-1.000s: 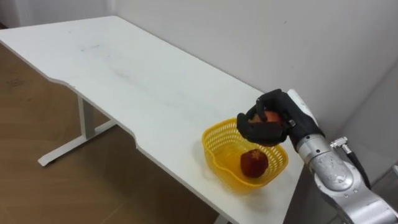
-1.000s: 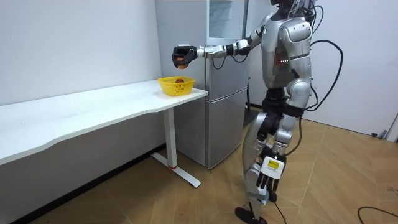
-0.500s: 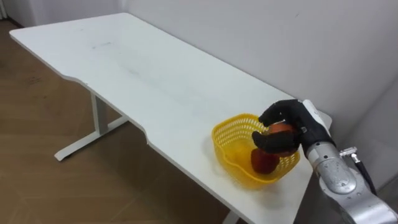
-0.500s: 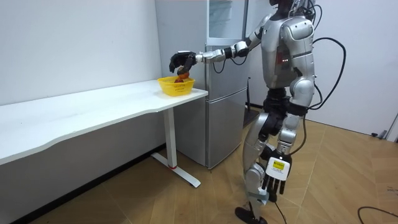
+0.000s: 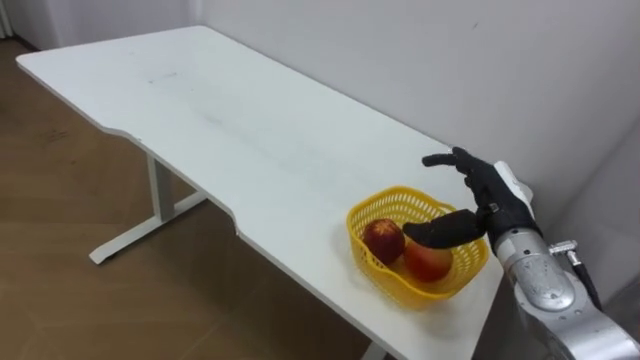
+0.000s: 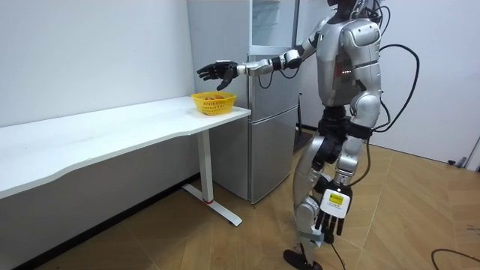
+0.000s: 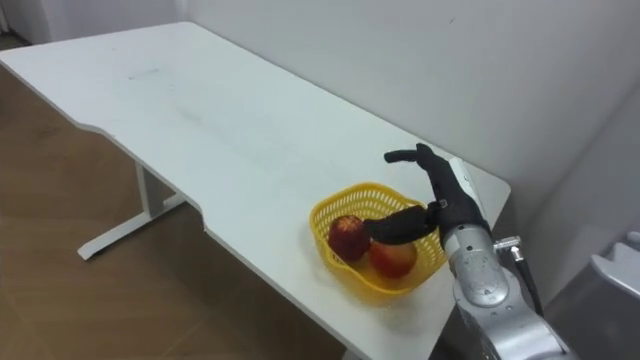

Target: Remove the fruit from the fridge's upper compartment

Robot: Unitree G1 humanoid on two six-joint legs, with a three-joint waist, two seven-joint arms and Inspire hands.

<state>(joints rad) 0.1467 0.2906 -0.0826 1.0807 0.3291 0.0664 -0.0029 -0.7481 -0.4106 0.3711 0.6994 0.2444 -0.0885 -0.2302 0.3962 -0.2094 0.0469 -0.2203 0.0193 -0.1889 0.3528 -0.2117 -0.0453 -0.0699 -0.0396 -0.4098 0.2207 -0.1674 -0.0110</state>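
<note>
Right hand point(image 5: 488, 198) spread wide, empty, over the basket point(image 5: 392, 282).
Both apples point(image 5: 384, 239) lie in the basket, just under its fingers; left hand point(image 6: 327, 222) hangs relaxed.

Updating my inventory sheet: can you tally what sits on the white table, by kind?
Round red fruits: 2
Yellow plastic mesh basket: 1
Total: 3

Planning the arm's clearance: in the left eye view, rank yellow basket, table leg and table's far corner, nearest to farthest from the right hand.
1. Yellow basket, directly under the open right hand.
2. Table leg, left, under the tabletop.
3. Table's far corner, upper left.
</note>
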